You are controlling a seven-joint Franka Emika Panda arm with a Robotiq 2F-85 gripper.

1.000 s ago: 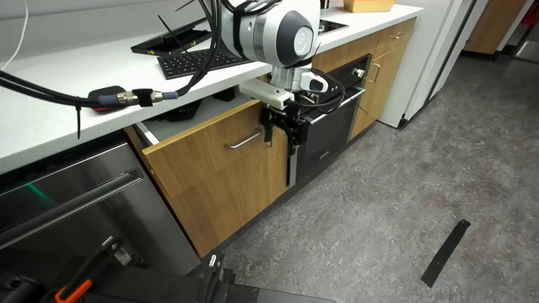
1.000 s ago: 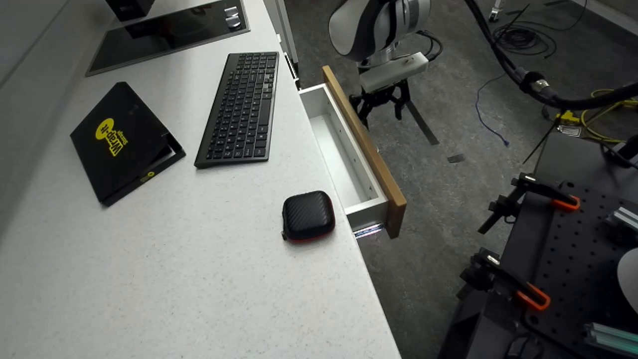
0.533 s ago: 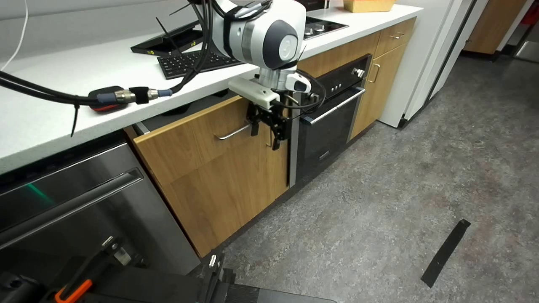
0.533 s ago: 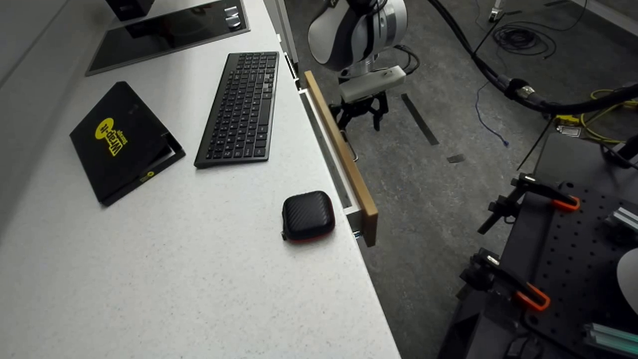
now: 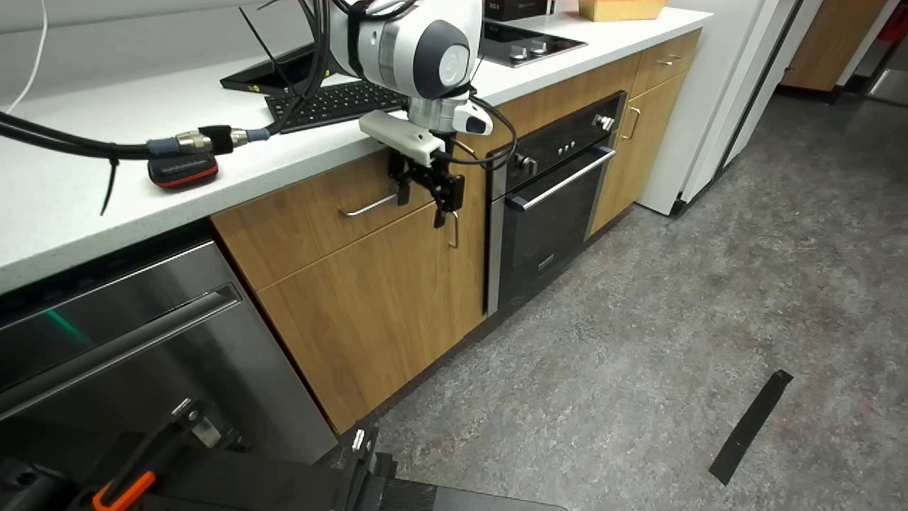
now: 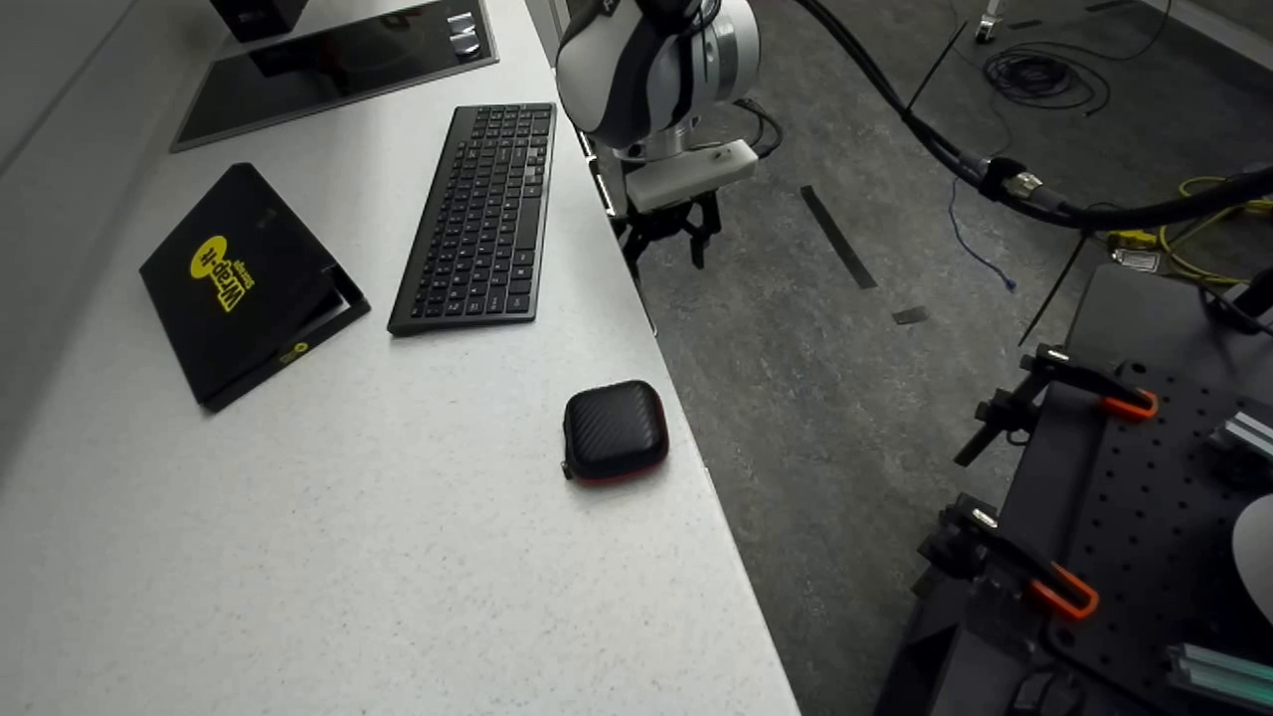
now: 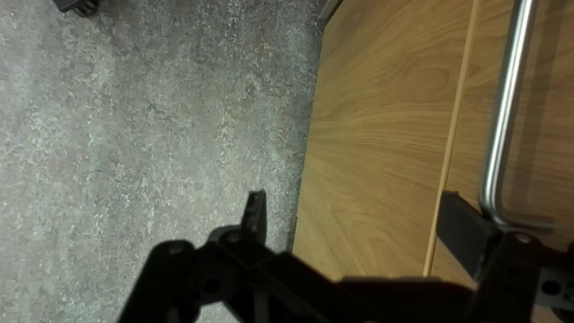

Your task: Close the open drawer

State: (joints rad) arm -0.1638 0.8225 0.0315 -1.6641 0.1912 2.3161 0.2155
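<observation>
The drawer [image 5: 284, 231] has a light oak front. In an exterior view its front stands flush with the cabinet below, under the counter. Its white interior is hidden. Its silver bar handle [image 5: 369, 206] also shows in the wrist view [image 7: 506, 103], where a narrow seam parts the drawer front [image 7: 471, 148] from the door below. My gripper [image 5: 422, 208] is open and empty at the end of the handle nearer the oven. In the wrist view [image 7: 353, 197] its fingers are wide apart. One finger is at the drawer front; contact cannot be told. The gripper also shows in an exterior view [image 6: 668, 261].
The white counter [image 6: 418, 517] overhangs the drawer and carries a keyboard [image 6: 477, 219], a black box [image 6: 249, 283] and a small black case [image 6: 617, 431]. A black oven [image 5: 553, 206] and a steel dishwasher [image 5: 163, 341] flank the cabinet. A wood door [image 5: 376, 312] with a handle lies below.
The drawer has slid inward under the counter, from well open to flush. My gripper has moved with it toward the cabinet, staying open.
</observation>
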